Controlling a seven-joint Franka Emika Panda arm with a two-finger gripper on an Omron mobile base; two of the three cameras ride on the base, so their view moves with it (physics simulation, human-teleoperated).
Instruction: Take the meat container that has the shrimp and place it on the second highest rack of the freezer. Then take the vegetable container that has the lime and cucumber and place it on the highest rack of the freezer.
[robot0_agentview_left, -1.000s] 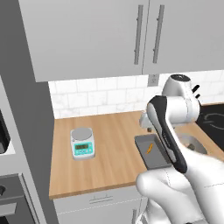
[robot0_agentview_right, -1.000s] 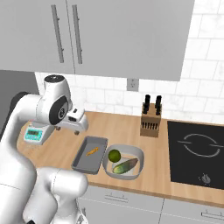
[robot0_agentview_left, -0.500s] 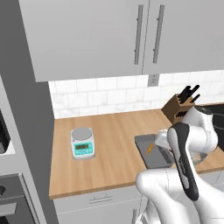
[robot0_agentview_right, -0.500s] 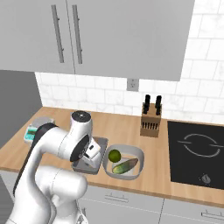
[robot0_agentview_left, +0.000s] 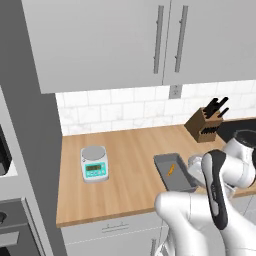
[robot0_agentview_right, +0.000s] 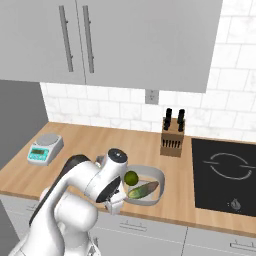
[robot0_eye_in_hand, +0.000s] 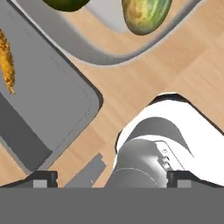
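We note the pincer (robot0_eye_in_hand: 111, 179) gaping wide and empty in front of the shallow dark grey rectangular tray (robot0_eye_in_hand: 52, 113) holding the small orange shrimp (robot0_eye_in_hand: 7, 61) on the wooden tabletop (robot0_agentview_left: 125, 165).

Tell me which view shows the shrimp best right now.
The left base view: the shrimp lies unobstructed in the meat container. The hand view catches it close but cropped at the edge. In the right base view the arm covers it.

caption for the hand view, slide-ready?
Open gripper low over the counter, in front of the meat container holding the shrimp, the vegetable container with the cucumber farther off.
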